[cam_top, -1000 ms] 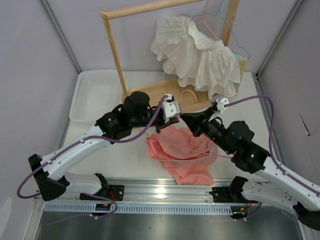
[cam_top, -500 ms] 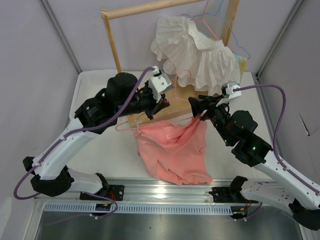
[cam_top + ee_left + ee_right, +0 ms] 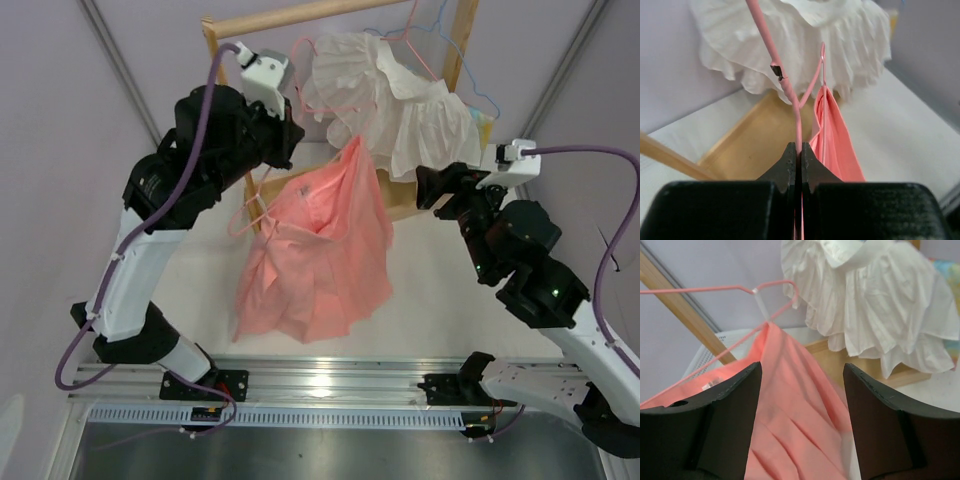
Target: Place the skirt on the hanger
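From above: shows the skirt [image 3: 320,250] draped over the hanger [image 3: 247,205] and apparently hanging clear of the tabletop [image 3: 440,290], held up beside the rack [image 3: 320,11] by the left gripper [image 3: 292,130], pinched on the wire. Shows the right gripper [image 3: 432,188] apart from the cloth, below the white garment [image 3: 400,100], holding nothing. Reads as draping done, hanging up not yet done. From the left wrist: shows the left gripper [image 3: 798,155] pressed together on the pink wire of the hanger [image 3: 785,82], with the skirt [image 3: 832,140] falling just beyond. From the right wrist: shows the right gripper [image 3: 802,377] spread wide with nothing between, facing the skirt [image 3: 790,405] below one end of the hanger [image 3: 715,289]. Calls next, probably, for raising the hook onto the rack bar without letting cloth slide down the sloping wire.
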Controlling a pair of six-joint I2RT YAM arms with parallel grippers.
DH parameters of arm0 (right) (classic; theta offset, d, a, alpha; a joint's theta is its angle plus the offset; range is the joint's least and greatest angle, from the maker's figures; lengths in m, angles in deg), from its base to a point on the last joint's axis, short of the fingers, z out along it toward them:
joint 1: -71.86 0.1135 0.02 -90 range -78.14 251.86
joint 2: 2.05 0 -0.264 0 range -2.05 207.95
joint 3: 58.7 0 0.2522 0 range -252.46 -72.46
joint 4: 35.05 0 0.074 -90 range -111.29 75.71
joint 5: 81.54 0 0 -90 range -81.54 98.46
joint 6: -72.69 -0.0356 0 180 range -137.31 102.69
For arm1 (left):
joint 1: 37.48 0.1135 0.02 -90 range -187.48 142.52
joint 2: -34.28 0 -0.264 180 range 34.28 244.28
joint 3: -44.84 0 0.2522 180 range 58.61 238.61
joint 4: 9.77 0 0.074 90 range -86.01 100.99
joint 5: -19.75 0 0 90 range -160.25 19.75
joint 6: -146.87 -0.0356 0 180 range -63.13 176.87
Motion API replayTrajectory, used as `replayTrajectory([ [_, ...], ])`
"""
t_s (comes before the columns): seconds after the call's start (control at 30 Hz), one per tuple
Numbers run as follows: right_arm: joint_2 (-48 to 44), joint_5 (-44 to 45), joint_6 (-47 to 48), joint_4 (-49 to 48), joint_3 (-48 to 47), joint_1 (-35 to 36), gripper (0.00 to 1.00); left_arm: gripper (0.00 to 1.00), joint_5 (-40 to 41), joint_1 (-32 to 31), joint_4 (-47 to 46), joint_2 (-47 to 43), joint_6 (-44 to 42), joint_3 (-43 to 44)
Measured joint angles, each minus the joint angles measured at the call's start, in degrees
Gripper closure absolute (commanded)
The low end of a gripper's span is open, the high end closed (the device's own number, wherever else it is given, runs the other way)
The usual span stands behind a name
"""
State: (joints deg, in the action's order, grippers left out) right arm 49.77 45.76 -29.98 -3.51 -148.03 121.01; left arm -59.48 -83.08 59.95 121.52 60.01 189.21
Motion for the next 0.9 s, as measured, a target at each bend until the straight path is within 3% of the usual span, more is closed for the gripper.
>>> replayTrajectory([
  [0.1,1.09,1.86,0.07,2.16,-5.05,-0.11,0.27,1.00,4.46,1.73,-0.46,1.84,3.04,5.64],
  [0.37,2.97,2.84,0.24,5.75,-9.40,-0.26,0.28,1.00,14.47,2.47,-9.55,1.81,4.04,6.19],
  [0.53,3.85,2.80,-0.04,7.87,-9.40,-0.26,0.28,1.00,16.26,3.32,-15.26,8.50,3.34,11.54],
  [0.9,2.54,2.78,-0.96,9.42,-8.81,-0.26,0.29,1.00,18.12,9.92,-20.83,15.34,4.04,8.70],
])
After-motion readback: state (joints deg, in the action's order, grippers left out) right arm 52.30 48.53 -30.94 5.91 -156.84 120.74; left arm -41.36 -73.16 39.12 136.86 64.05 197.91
